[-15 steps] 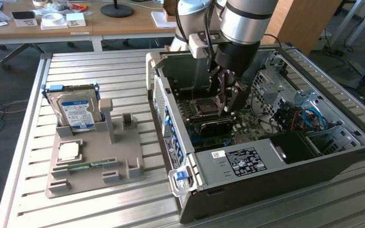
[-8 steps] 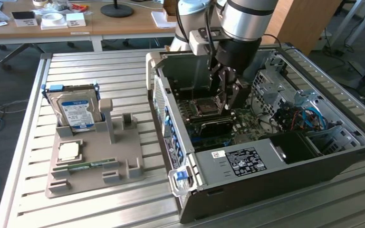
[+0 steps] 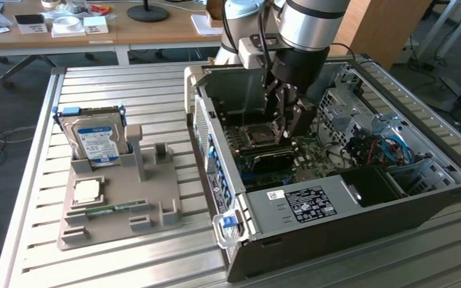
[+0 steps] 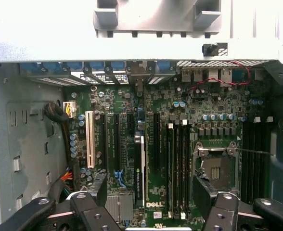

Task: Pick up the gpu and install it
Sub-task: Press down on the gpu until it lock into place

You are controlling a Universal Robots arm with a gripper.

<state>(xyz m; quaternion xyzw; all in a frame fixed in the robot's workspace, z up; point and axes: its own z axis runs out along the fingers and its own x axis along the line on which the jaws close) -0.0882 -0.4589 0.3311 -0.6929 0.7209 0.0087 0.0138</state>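
Tool (image 3: 287,133) hangs inside the open computer case (image 3: 350,207) with its jaws spread wide and nothing between them; in the wrist view its two dark fingers (image 4: 101,188) stand well apart, clear of any part. Directly below the tool, between the fingers, the gpu (image 4: 140,168) sits edge-on in a slot of the green motherboard (image 4: 180,110), standing upright, with its pale bracket end toward the case's rear wall. The fingers do not touch it. Just beside the tool, past one finger, lies the square processor socket (image 4: 219,169) with its metal frame, and long black memory slots (image 4: 177,163) run between the card and that socket. Farther from the tool, outside the case on the table (image 3: 134,267), a grey holder (image 3: 122,225) carries a hard drive (image 3: 94,141) standing upright and a narrow green memory stick (image 3: 106,210) lying flat.
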